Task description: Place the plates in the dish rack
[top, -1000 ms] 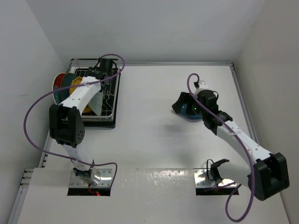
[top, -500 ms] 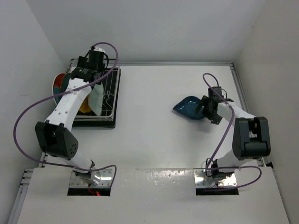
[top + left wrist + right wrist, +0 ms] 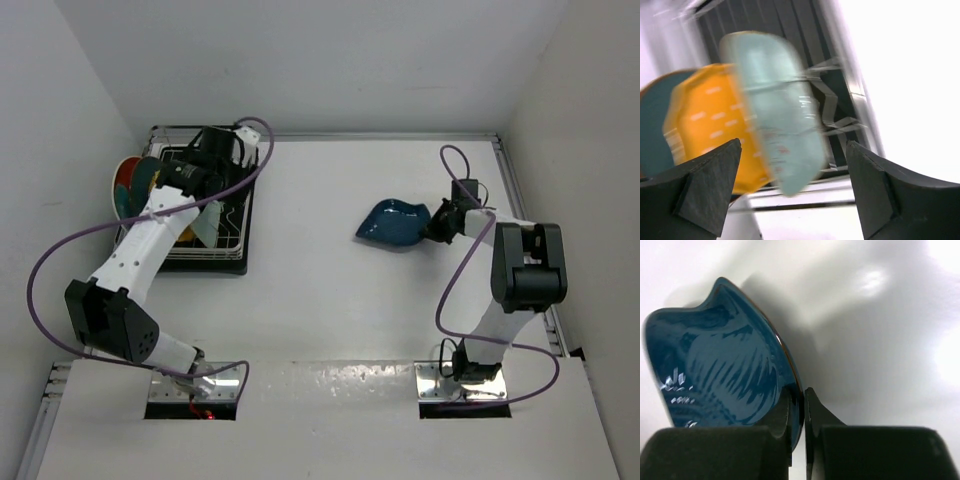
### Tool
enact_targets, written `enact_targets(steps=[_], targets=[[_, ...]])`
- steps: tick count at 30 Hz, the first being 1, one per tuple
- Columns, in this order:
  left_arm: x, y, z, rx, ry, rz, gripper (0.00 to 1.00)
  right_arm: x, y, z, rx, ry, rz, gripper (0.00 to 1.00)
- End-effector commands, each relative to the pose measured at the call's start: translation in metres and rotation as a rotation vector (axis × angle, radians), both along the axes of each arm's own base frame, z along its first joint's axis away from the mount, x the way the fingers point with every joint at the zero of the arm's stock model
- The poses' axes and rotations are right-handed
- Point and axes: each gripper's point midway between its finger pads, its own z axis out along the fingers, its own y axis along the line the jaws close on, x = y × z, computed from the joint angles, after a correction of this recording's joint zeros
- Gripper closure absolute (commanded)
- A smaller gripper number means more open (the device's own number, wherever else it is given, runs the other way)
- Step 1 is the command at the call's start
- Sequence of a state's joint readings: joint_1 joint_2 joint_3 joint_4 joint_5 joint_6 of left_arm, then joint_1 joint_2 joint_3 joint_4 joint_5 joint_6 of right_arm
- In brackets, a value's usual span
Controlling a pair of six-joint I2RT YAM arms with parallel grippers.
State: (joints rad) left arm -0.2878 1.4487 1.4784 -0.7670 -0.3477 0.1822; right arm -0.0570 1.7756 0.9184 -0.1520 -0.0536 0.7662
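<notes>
White table (image 3: 330,300), right gripper (image 3: 797,410) clamping leaf-shaped plate (image 3: 725,375) rim, left gripper (image 3: 792,150) empty, wide apart, above dish rack (image 3: 245,200)

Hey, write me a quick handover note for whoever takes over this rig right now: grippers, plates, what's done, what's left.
Left gripper: open, empty, over the dish rack.
Right gripper: shut on the rim of the dark blue leaf plate, out over the table, well to the right of the rack.
Done: red floral plate, dark teal plate, yellow plate and pale blue plate stand in the rack.
Left: carry the leaf plate over and slot it in.
</notes>
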Motion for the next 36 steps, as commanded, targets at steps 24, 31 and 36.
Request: enact_targets(steps=[24, 31, 36], targets=[[-0.063, -0.165, -0.018, -0.534, 0.326, -0.699, 0.04, -0.057, 0.253, 0.233, 0.47, -0.823, 0.971, 1.0], [-0.08, -0.164, -0.034, -0.549, 0.385, -0.72, 0.27, -0.048, 0.26, 0.248, 0.521, -0.878, 0.932, 1.0], [-0.079, -0.156, -0.042, -0.511, 0.389, -0.681, 0.54, -0.045, 0.268, 0.257, 0.558, -0.9, 0.935, 1.0]])
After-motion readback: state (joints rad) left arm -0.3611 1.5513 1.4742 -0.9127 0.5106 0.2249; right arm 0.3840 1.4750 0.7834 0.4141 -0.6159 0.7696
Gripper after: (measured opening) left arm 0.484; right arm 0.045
